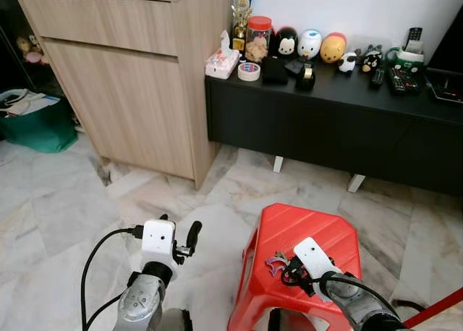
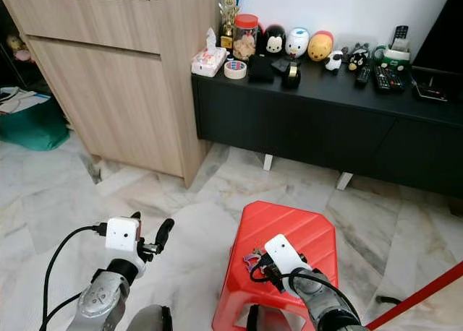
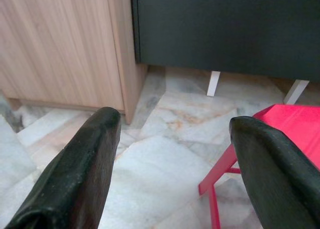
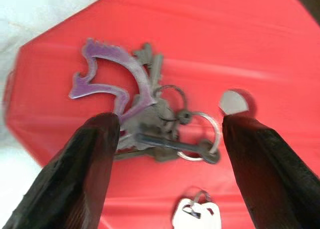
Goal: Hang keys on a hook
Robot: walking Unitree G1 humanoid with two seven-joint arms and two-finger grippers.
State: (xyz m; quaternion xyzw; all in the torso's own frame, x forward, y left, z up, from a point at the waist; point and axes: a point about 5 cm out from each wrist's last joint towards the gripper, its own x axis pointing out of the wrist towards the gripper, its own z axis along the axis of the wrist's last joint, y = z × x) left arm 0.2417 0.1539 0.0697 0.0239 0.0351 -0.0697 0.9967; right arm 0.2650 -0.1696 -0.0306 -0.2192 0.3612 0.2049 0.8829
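- The wooden cupboard point(image 1: 123, 71) is the biggest thing, standing on the marble floor point(image 1: 58, 208).
- Next to it is a long black cabinet point(image 1: 325, 129) with toys, a jar and remotes on top.
- A red stool point(image 1: 304, 244) stands on the floor in front of the robot.
- The left gripper point(image 3: 170, 154) hangs over the floor beside the stool, with its fingers spread wide and nothing in them.
- The right gripper point(image 4: 167, 139) is low over the stool, just above the keys. Its fingers point(image 4: 90, 159) are spread apart, one on each side of the bunch, and are not squeezing it yet.
- The keys point(image 4: 150, 124) lie flat on the stool seat, with a purple charm point(image 4: 110, 76) and some rings.
- A little white tag point(image 4: 195, 214) lies close by.
- The job looks like it has only just begun. The keys must be picked up, carried, and hung. A black hook can be seen by the red pole at the right.
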